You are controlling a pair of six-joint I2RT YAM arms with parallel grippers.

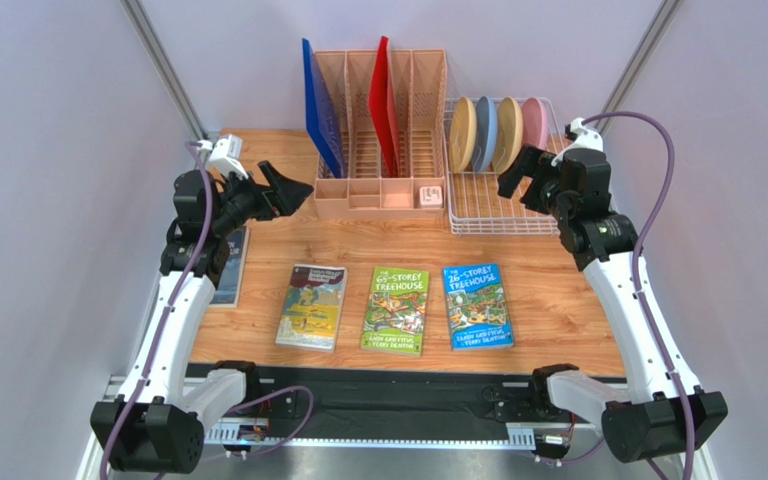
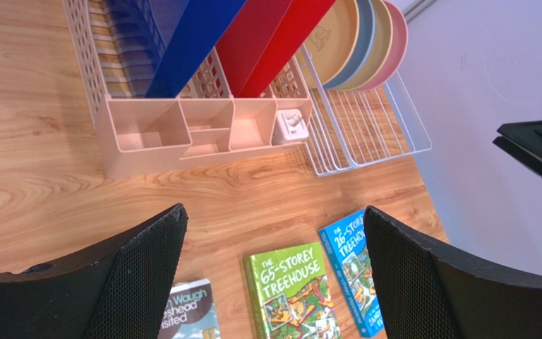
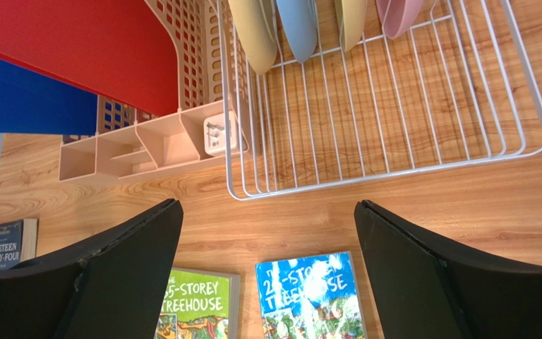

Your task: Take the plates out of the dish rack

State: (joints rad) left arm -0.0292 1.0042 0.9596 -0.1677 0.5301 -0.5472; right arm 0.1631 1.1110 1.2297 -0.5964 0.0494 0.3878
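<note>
Left pincer (image 2: pixel 274 215), right pincer (image 3: pixel 267 206) both agape, empty. Four plates (image 1: pixel 485 133) upright in one dish rack (image 1: pixel 488 207).

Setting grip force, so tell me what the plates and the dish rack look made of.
The plates look like matte pastel plastic or bamboo fibre, no glaze shine; ceramic is possible. The dish rack looks like white-coated metal wire: thin, smooth, evenly white rods.
</note>
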